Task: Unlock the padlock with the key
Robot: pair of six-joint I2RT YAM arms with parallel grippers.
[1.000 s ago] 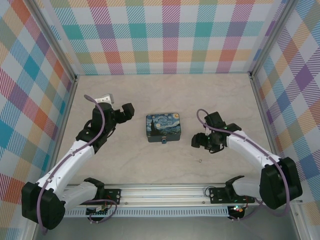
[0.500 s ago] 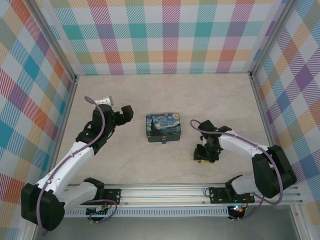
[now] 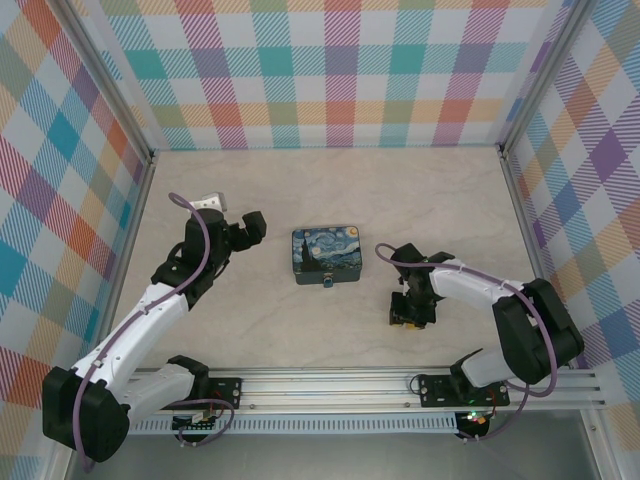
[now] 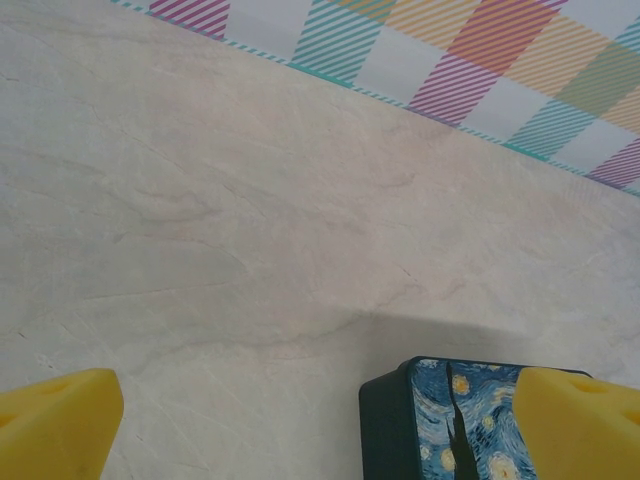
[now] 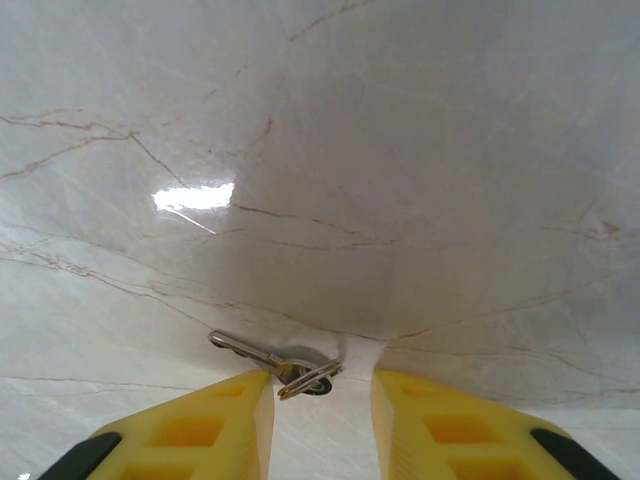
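Where the right gripper [image 3: 408, 312] points down at the near right of the table [image 3: 300, 190], the top view has its dark body covering what lies beneath, and no key can be made out there. Right wrist view supplies the item: the key [image 5: 268, 354], thin and silvery, lies flat on the pale marble surface at the mouth of the right gripper [image 5: 320, 388], whose yellow fingers [image 5: 205, 425] stand a narrow gap apart with nothing clamped. Long axis of the key runs across that view, slightly tilted: slim end out to the left, ringed end low and to the right, at the gap just off the left-hand fingertip; contact with that fingertip cannot be judged. Farther in, mid-table: the padlock [image 3: 327, 284], a small bluish speck at the near edge of the starry-night box [image 3: 326, 254]; its orientation is too small to read. Left of the box, well apart from it: the left gripper [image 3: 250, 226]. Left wrist view adds its state: the left gripper [image 4: 320, 430] stands wide, one yellow finger [image 4: 55, 420] at each lower corner, empty, a corner of the box [image 4: 430, 420] beyond. Farthest: plaid walls [image 3: 340, 70].
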